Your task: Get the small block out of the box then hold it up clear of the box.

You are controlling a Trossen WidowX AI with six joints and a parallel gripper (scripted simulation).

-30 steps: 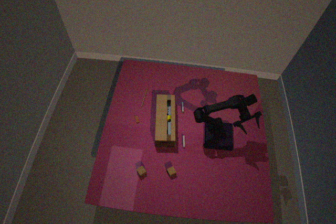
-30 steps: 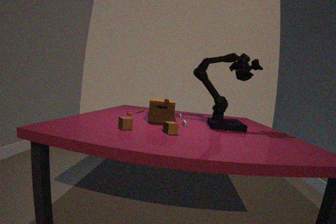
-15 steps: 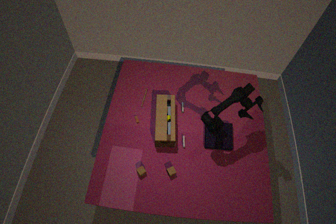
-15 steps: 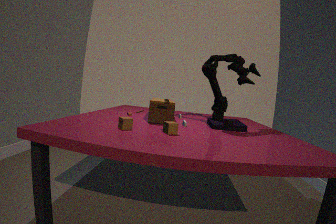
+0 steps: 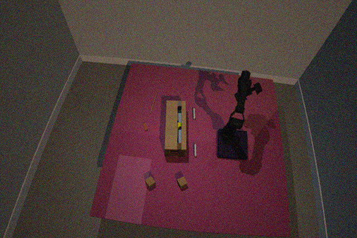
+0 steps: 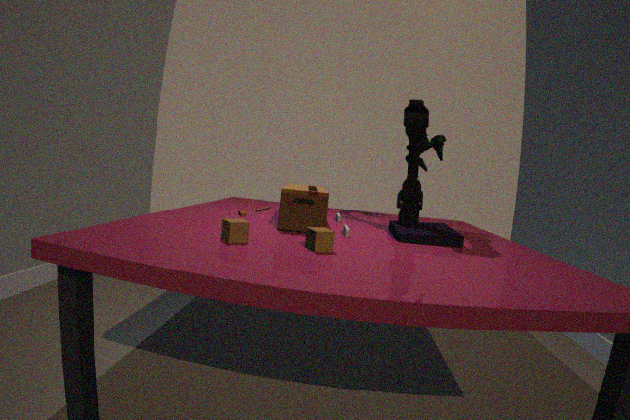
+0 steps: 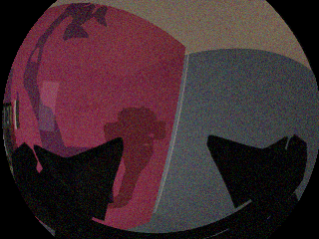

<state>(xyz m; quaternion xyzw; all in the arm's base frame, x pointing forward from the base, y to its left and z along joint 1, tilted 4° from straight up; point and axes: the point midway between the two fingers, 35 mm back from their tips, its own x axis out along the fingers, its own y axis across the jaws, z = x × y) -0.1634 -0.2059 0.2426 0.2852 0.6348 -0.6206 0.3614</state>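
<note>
The wooden box (image 5: pixel 171 126) (image 6: pixel 302 214) stands upright on the red table (image 5: pixel 218 195) (image 6: pixel 355 272). A yellow block (image 5: pixel 179 124) shows through the narrow slot along the box's top, about halfway along its length. The block is hidden in the exterior view, and the box's clear front cannot be made out. My gripper (image 6: pixel 433 164) (image 7: pixel 166 141) is open and empty, high above the table near the arm's base, well to the right of the box. The wrist view shows table, wall and shadows between and beyond the fingers.
Two wooden cubes (image 5: pixel 150 181) (image 5: pixel 182 181) stand off the box's near end. Two short white pieces (image 5: pixel 193 113) (image 5: pixel 194 150) lie between box and arm base (image 5: pixel 232 154). A thin stick (image 5: pixel 153 103) and a small orange piece (image 5: pixel 145 126) lie left of the box.
</note>
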